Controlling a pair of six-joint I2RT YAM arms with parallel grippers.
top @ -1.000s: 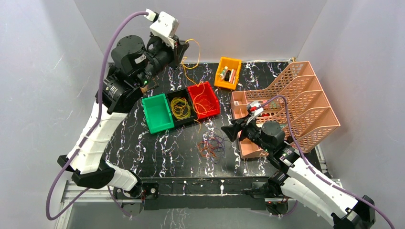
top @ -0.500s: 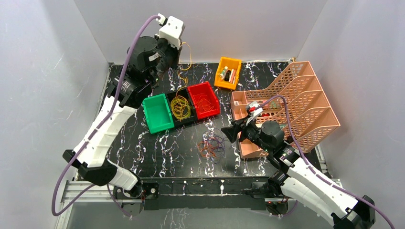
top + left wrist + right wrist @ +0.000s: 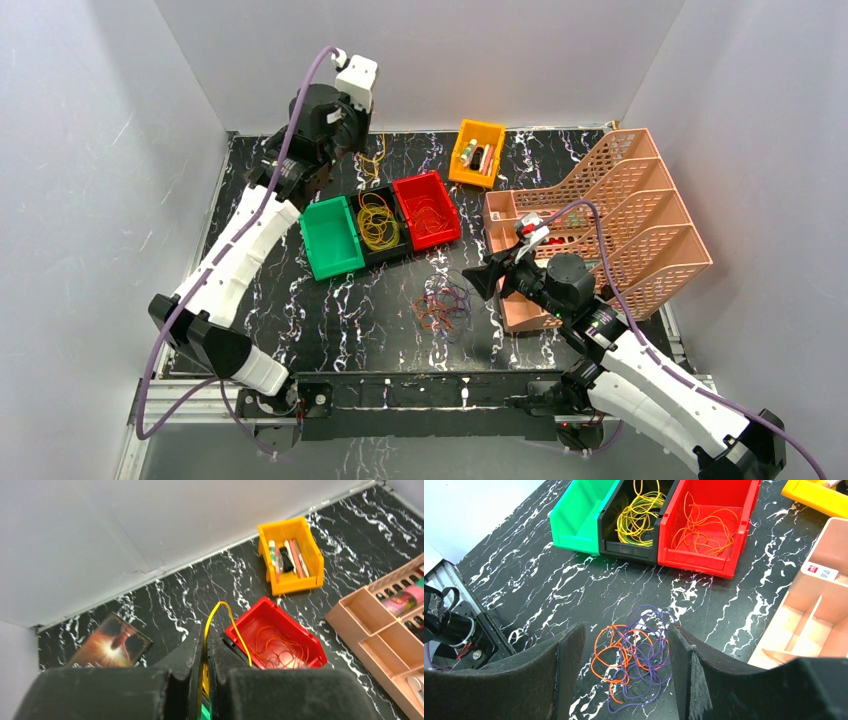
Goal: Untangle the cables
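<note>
The cables point(image 3: 633, 652) are orange, purple, perhaps red, on a black, white-veined table point(image 3: 549, 595).

A green bin point(image 3: 574, 536), black bin point(image 3: 629, 550) and red bin point(image 3: 696, 562) touch in a row, a peach rack point(image 3: 640, 210) apart.

The left claw point(image 3: 205, 641) is clamped on a yellow cable point(image 3: 220, 603) arcing toward the red bin point(image 3: 272, 611) holding orange cables point(image 3: 272, 650). A yellow bin point(image 3: 295, 584) sits beyond on the marbled counter point(image 3: 200, 585).
</note>
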